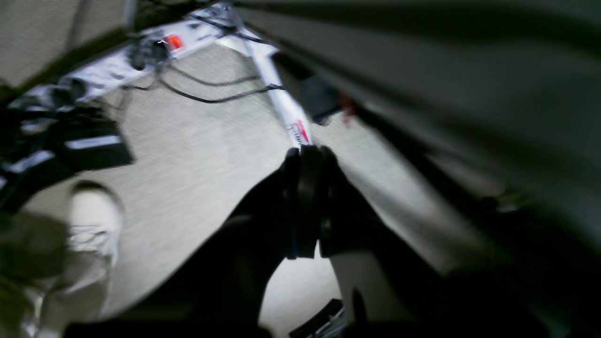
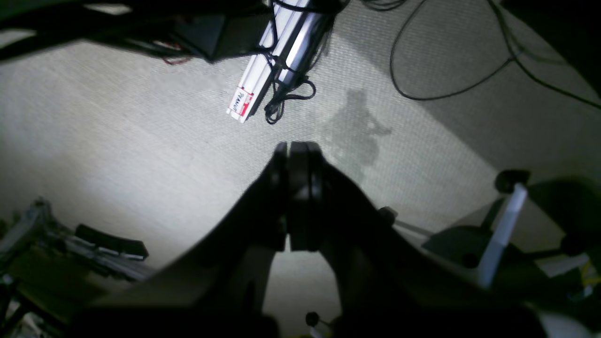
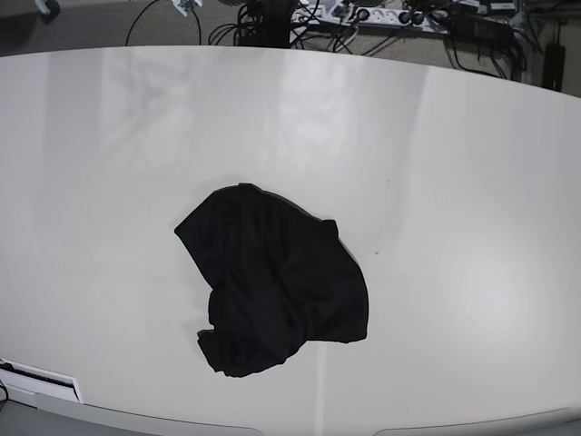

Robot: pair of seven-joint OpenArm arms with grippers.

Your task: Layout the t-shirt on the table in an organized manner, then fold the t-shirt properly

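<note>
The black t-shirt lies crumpled in a loose heap on the glossy white table, a little left of the middle and toward the near edge. No arm reaches into the base view. My left gripper is shut with nothing between its fingers, pointing at carpeted floor beside the table. My right gripper is likewise shut and holds nothing, above the carpet. Neither wrist view shows the t-shirt.
Cables and a power strip lie on the floor beyond the table's far edge. A white profile bar and cables cross the carpet under my right gripper. A white shoe shows on the floor in the left wrist view.
</note>
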